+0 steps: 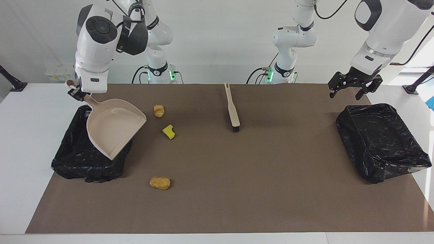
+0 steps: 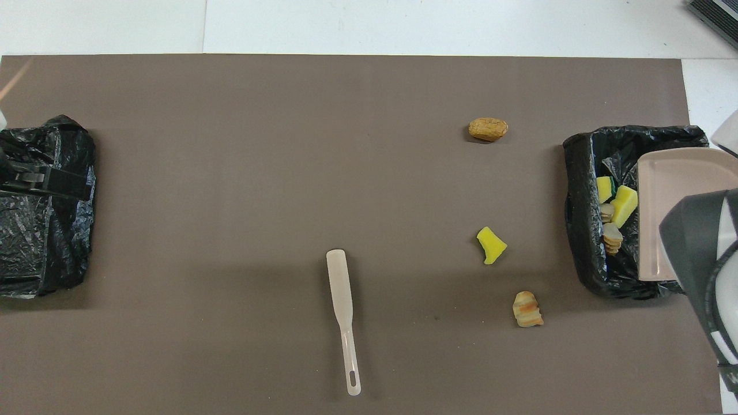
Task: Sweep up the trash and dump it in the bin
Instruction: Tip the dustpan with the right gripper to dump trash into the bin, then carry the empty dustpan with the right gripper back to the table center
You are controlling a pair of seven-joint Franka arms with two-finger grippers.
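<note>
The trash is split in two lots. Some scraps (image 2: 612, 214) — yellow sponge and pale pieces — lie already in the bin (image 2: 581, 230) at the right arm's end of the bench (image 1: 217, 203). Three are left on the bench beside that bin: a striped lump (image 1: 158, 110) nearest to the robots, a yellow chunk (image 1: 169, 131) just farther out, and a brown lump (image 1: 160, 183) farthest of all.

We judge that a dumping step is at its end. The right hand (image 1: 75, 93) is closed on the handle of the dustpan (image 1: 113, 130), which hangs over the bin, its pan looks empty. The left hand (image 1: 352, 88) waits with its fingers spread wide and holds nothing, over the bench's edge by the second bin (image 1: 379, 142). The brush (image 1: 232, 108) lies alone in the middle of the bench, well apart from both hands.

For the next move we expect the dustpan must come down to the bench near the three scraps, mouth toward them, while the left hand takes the brush by its handle — a long reach.
</note>
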